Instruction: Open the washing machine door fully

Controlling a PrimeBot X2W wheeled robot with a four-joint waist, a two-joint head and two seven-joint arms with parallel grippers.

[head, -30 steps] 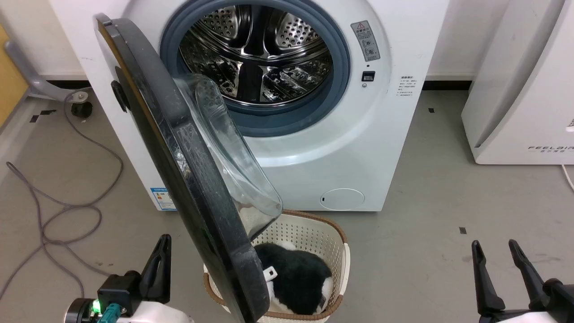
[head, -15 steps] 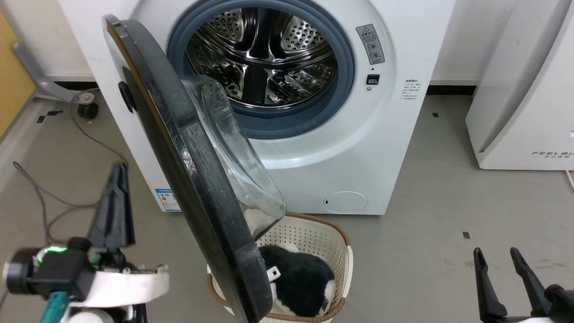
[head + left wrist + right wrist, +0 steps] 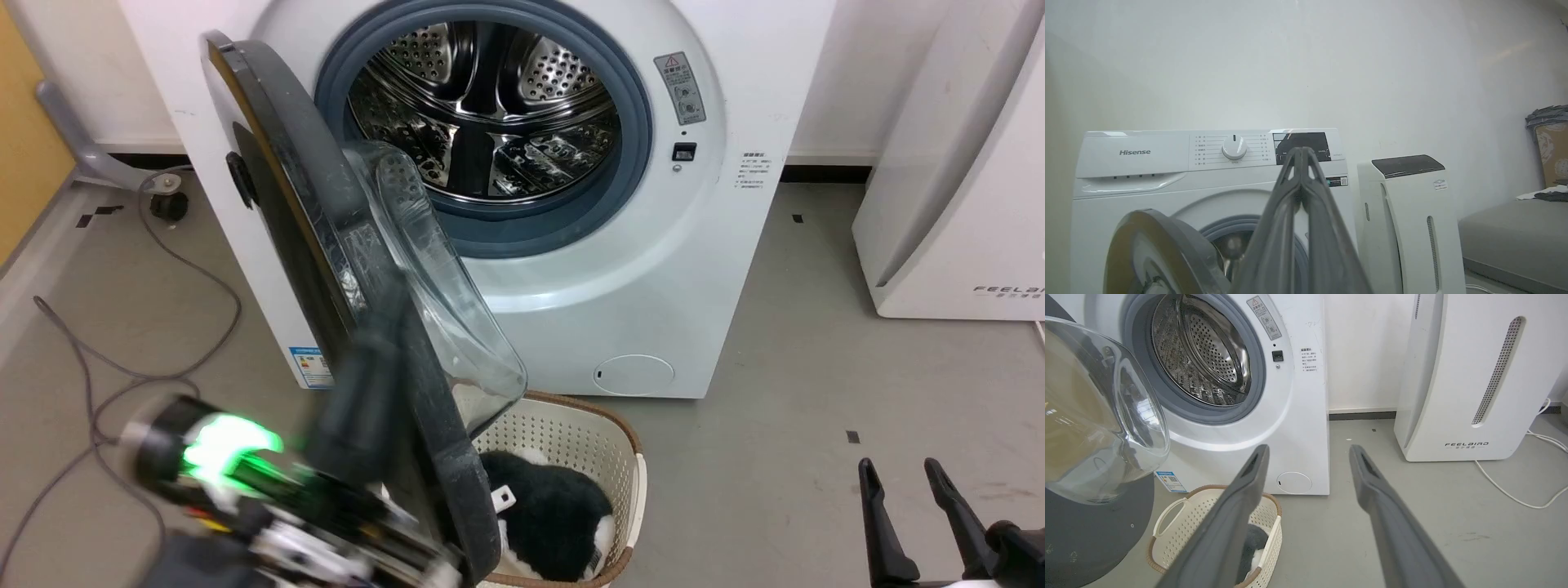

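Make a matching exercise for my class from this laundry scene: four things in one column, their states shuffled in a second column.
Things
1. washing machine door
2. laundry basket
3. left tool
4. right tool

States
A. fingers spread apart
B. holds a black-and-white furry thing
C. fingers pressed together
D. standing partly open

Pairs: 1-D, 2-B, 3-C, 4-A

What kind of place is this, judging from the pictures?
Probably a laundry corner, at home or in a lab: a white washing machine with its door open, a laundry basket before it, a FEELBIRD appliance beside it.
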